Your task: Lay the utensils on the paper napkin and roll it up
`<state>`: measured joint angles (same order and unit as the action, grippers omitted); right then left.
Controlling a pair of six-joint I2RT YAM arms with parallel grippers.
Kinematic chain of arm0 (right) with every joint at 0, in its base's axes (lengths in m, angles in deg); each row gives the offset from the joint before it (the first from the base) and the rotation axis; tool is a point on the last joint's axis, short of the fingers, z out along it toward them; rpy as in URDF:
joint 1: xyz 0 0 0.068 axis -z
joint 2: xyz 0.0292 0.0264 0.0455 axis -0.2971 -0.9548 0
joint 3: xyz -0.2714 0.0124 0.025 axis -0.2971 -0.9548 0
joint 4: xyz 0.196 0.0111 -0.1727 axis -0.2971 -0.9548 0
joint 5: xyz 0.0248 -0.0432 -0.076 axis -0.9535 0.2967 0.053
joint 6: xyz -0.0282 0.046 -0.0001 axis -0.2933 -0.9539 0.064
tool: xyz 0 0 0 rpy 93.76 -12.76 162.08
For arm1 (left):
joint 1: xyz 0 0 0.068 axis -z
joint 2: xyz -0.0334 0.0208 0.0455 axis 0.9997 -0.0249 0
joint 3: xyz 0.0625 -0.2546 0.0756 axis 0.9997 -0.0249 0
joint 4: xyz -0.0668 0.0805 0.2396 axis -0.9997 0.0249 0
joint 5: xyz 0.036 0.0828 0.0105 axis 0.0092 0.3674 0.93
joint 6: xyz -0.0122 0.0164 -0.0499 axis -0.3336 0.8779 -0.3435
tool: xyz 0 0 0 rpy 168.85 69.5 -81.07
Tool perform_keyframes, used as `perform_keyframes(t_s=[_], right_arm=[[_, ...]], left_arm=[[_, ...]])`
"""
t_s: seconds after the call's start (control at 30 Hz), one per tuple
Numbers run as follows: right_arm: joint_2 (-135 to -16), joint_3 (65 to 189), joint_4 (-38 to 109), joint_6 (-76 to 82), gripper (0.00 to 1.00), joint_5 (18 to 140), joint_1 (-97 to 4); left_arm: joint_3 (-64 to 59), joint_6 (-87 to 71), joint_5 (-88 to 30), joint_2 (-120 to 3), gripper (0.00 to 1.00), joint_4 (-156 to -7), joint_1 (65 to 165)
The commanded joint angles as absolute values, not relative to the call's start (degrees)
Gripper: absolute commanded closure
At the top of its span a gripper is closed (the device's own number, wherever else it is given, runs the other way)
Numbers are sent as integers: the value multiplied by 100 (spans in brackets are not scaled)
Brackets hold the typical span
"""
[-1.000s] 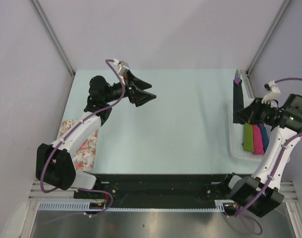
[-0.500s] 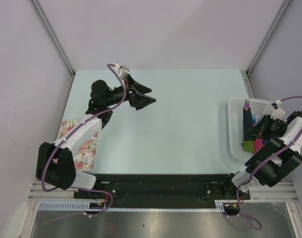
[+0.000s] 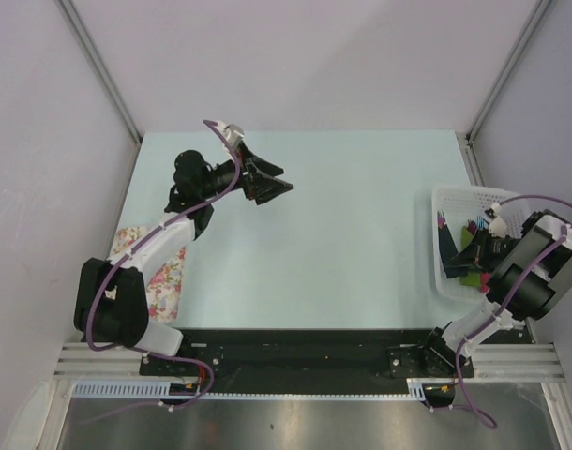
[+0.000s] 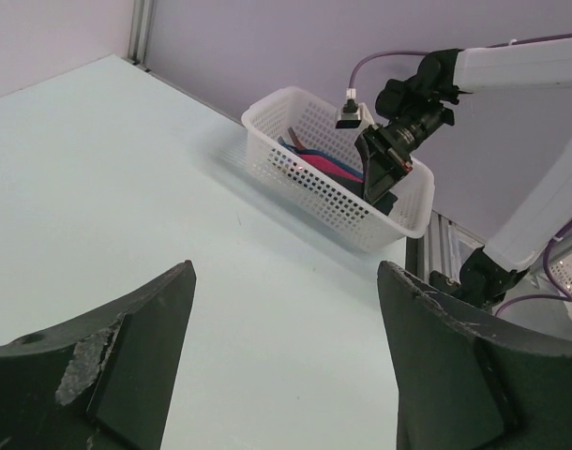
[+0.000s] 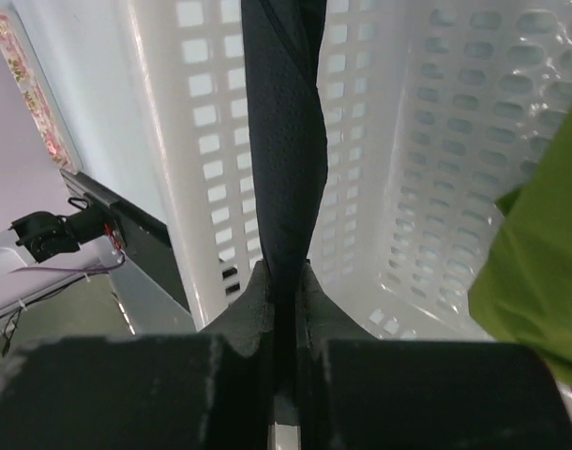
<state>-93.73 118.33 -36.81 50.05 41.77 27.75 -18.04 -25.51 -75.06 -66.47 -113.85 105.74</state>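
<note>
A white perforated basket (image 3: 437, 246) sits at the right edge of the counter (image 3: 361, 234), nearer the near-right corner than the far one. Inside it lie coloured bundles: a green bundle (image 5: 539, 244) fills the right side of the right wrist view, and a pink bundle (image 4: 327, 170) shows above the basket rim in the left wrist view. A floral pink-and-cream cloth (image 3: 164, 277) lies along the left edge toward the near-left corner, partly covered by the left arm. The middle of the counter between the two arms carries nothing that stands between them.

The right pincer (image 5: 282, 281) reaches down into the basket, its fingers pressed together and clamped on the paper napkin (image 5: 284, 141). The napkin is a dark, textured black strip, twisted along its length, rising straight out from between the fingertips and running up against the basket's slotted wall. The green bundle lies just beside it on the right, apart from the fingers. Seen from the left wrist, the right pincer (image 4: 380, 178) hangs over the basket's near wall with the dark strip in its grip.

The left pincer (image 3: 286, 180) hovers above the far-left part of the counter, well apart from the basket, its fingers (image 4: 141, 361) spread wide with nothing between them.

The yellow-orange utensils cannot be made out in any view.
</note>
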Motion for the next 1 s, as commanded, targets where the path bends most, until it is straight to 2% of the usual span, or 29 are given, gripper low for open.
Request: perform_keyframes(t_s=[0.0,0.43,0.7,0.97], right_arm=[[-9512,11606,-3004,4291,100,3974,2535],[-9942,11588,-1694,3014,100,4387,2244],[-10382,11526,-1306,2881,100,4853,2183],[-10461,11509,-1201,2688,74,5521,2165]], left_arm=[[-1621,-2699,-7601,-6739,17,-11527,10431],[-1305,-2751,-7865,-7134,17,-11448,10264],[-1120,-2787,-7988,-7283,17,-11317,10132],[-971,-2743,-8023,-7345,17,-11167,10097]])
